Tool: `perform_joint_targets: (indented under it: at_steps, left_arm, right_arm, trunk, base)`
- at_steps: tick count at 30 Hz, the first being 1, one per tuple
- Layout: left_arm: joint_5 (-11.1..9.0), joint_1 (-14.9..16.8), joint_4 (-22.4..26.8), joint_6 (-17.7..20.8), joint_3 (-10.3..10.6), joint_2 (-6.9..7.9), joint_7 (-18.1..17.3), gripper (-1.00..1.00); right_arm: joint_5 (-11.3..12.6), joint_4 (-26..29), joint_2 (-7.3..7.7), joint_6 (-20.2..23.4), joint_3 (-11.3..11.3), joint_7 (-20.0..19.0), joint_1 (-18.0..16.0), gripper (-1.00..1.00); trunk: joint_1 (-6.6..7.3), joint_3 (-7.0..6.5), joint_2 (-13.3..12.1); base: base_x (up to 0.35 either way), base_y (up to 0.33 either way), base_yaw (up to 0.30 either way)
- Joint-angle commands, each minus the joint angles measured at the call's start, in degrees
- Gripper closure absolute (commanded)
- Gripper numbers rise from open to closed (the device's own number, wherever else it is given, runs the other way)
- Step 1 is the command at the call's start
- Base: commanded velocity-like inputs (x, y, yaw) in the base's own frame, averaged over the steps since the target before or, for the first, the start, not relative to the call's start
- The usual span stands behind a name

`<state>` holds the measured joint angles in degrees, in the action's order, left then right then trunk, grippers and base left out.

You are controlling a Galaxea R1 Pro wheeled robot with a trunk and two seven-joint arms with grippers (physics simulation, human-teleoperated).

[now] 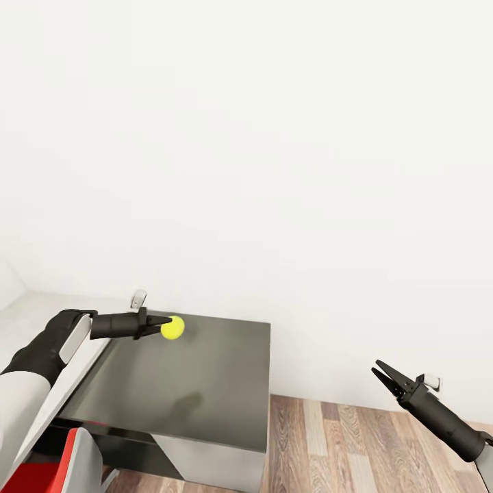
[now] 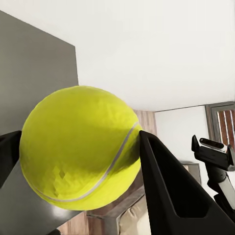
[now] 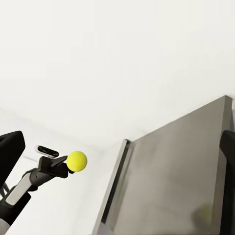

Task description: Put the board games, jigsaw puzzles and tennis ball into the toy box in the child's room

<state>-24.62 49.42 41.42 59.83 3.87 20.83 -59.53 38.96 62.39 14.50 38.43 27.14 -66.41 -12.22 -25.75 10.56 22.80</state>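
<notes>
The left gripper (image 1: 159, 326) pinched the tennis ball (image 1: 172, 327) above the dark counter (image 1: 205, 383); carrying it level and slowly toward the toy box seemed wisest, while the right gripper (image 1: 382, 373) hung parted.

Honestly nothing readable is showing up anywhere here. No letters, numbers, logos or labels are turning up on anything. The tennis ball (image 2: 81, 147) is just showing its pale curved seam, no brand stamp, and the dark grey worktop (image 1: 205, 390) is looking totally plain, no sticker or print on it.
</notes>
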Motion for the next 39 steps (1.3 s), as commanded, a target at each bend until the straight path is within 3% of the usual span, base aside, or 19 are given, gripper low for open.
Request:
perform_joint_targets:
  at_steps: [1, 39]
  left_arm:
    - [0.09, 0.06, -0.02, 0.17, 0.17, 0.06, -0.41, 1.00]
    - [0.10, 0.06, -0.02, 0.02, 0.17, -0.09, -0.41, 1.00]
  right_arm:
    - [0.26, 0.00, 0.00, 0.41, 0.02, -0.04, -0.03, -1.00]
    - [0.35, 0.02, -0.09, 0.41, 0.00, -0.04, 0.00, -1.00]
  trunk:
    - [-0.04, 0.02, 0.11]
    - [-0.04, -3.58, 0.11]
  base:
    - [0.000, 0.000, 0.000]
    - [-0.032, -0.033, 0.014]
